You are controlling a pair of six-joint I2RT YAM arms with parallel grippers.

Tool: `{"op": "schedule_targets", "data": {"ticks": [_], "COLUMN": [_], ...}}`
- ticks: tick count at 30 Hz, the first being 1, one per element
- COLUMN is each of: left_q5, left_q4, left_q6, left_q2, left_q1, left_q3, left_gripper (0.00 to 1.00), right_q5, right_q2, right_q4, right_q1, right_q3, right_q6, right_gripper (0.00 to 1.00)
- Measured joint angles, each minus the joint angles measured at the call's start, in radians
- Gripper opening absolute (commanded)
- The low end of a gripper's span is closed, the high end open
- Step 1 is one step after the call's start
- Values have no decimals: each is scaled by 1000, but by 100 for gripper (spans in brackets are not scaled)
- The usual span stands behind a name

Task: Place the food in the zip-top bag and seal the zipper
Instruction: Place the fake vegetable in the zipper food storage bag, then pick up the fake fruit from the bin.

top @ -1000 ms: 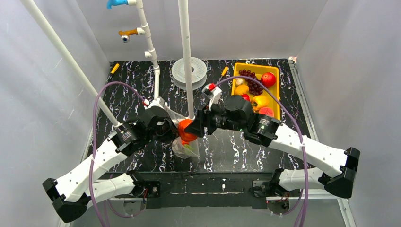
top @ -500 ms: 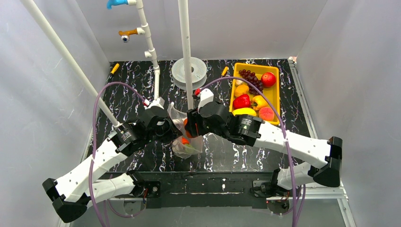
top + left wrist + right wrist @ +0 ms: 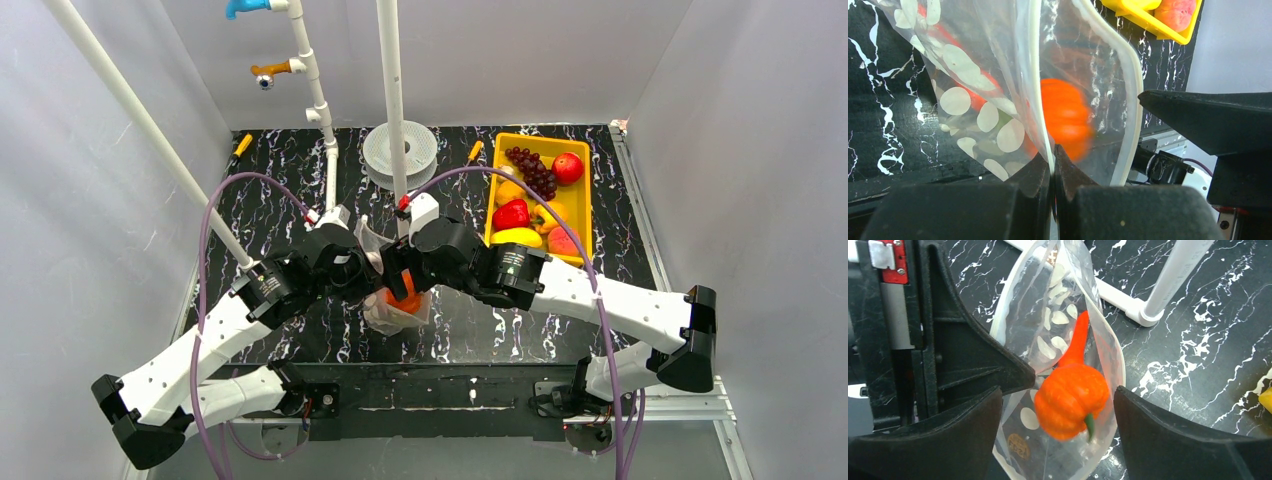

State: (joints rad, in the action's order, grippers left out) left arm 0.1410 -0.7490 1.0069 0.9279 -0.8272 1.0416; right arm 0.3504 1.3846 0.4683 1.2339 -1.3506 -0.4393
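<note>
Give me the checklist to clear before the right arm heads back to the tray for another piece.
1. Left hand pinching the zip-top bag at its mouth edge: ok.
2. Bag mouth open, zipper strips apart: ok.
3. Right hand open, its fingers clear of the orange pepper: ok.
4. Orange pepper fully inside the bag: ok.
5. Carrot in the bag: ok.
6. Food waiting in the yellow tray: ok, the red pepper and others.
</note>
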Motion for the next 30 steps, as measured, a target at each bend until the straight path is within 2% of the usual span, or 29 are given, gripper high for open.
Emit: {"op": "schedule_targets", "data": {"ticks": [14, 23, 27, 30], "left_q5": [0, 13, 20, 4], "left_q4": [-13, -35, -26, -8], "left_q6": [-3, -34, -32, -15], "left_q2": [-1, -27, -42, -28], "left_q1": [0, 0, 0, 0], "left_q3": [14, 177, 142, 64], "left_gripper": [0, 0, 0, 0], "right_q5": [-10, 148, 188, 188], "right_q2": [-41, -261, -340, -360], "right_q4": [-9, -71, -99, -101], "right_q1": [0, -5, -56, -147], "right_q3": [0, 58, 106, 142], "right_q6": [28, 115, 137, 132], "right_gripper": [91, 96, 96, 97]}}
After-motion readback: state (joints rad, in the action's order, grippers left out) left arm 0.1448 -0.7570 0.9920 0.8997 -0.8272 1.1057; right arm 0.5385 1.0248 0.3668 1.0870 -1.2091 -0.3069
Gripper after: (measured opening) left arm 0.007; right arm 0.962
